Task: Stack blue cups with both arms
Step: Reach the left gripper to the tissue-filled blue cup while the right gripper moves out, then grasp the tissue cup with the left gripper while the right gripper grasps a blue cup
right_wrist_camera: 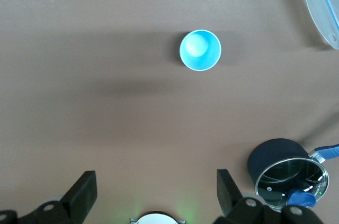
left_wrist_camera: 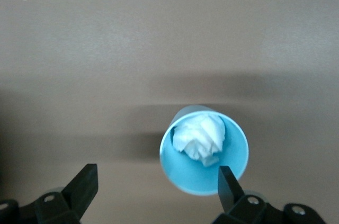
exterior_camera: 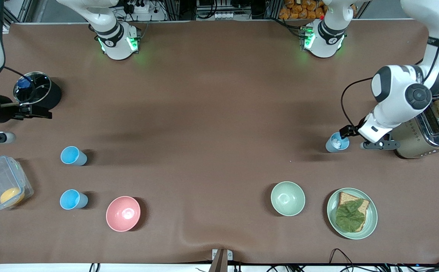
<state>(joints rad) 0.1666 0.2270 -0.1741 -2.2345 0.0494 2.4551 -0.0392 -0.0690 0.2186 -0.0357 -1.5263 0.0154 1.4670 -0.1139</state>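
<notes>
Three blue cups stand on the brown table. Two empty ones stand toward the right arm's end, one [exterior_camera: 73, 155] farther from the front camera than the other [exterior_camera: 73, 199]. The third [exterior_camera: 337, 142], toward the left arm's end, holds crumpled white paper. My left gripper [exterior_camera: 360, 138] is open just above this cup [left_wrist_camera: 204, 152], set to one side, with one finger [left_wrist_camera: 226, 181] over its rim. My right gripper [exterior_camera: 15, 124] is open and empty, high in the air beside the black pot. Its wrist view [right_wrist_camera: 156, 176] shows one empty cup [right_wrist_camera: 200, 50] well below.
A black pot [exterior_camera: 38, 92] with a glass lid stands by the right gripper. A clear box [exterior_camera: 0, 181] sits at that end. A pink bowl [exterior_camera: 123, 213], green bowl [exterior_camera: 287, 198] and plate [exterior_camera: 372, 223] with bread line the front. A toaster [exterior_camera: 423, 139] adjoins the left gripper.
</notes>
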